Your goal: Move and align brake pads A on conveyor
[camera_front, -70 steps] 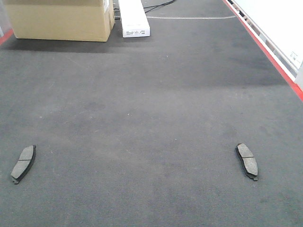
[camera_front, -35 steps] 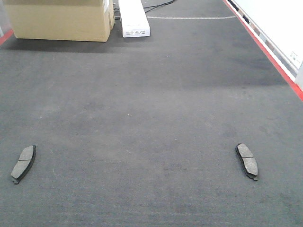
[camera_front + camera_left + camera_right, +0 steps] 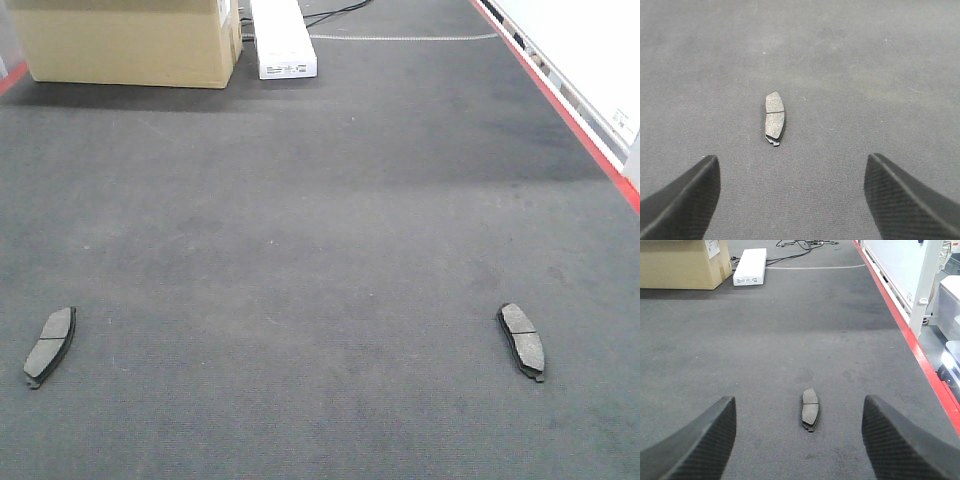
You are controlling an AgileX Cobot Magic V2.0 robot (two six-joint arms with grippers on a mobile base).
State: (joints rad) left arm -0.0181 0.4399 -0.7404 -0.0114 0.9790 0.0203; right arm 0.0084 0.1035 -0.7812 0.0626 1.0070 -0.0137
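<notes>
Nothing has shifted in the last second: the left dark-grey, curved oblong brake pad (image 3: 50,346) and the right brake pad (image 3: 522,341) lie well apart on the dark-grey felt-like conveyor belt (image 3: 320,230), with the left fingers (image 3: 687,197) and right fingers (image 3: 702,437) spread and empty, so aligning looks not yet begun.

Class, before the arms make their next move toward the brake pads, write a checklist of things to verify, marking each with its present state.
1. Left gripper open and empty: ok.
2. Right gripper open and empty: ok.
3. Left pad lying flat ahead, between the left fingers' lines: ok.
4. Right pad lying flat ahead, between the right fingers' lines: ok.
5. Pads aligned on the conveyor: not ok, far apart and tilted opposite ways.
</notes>
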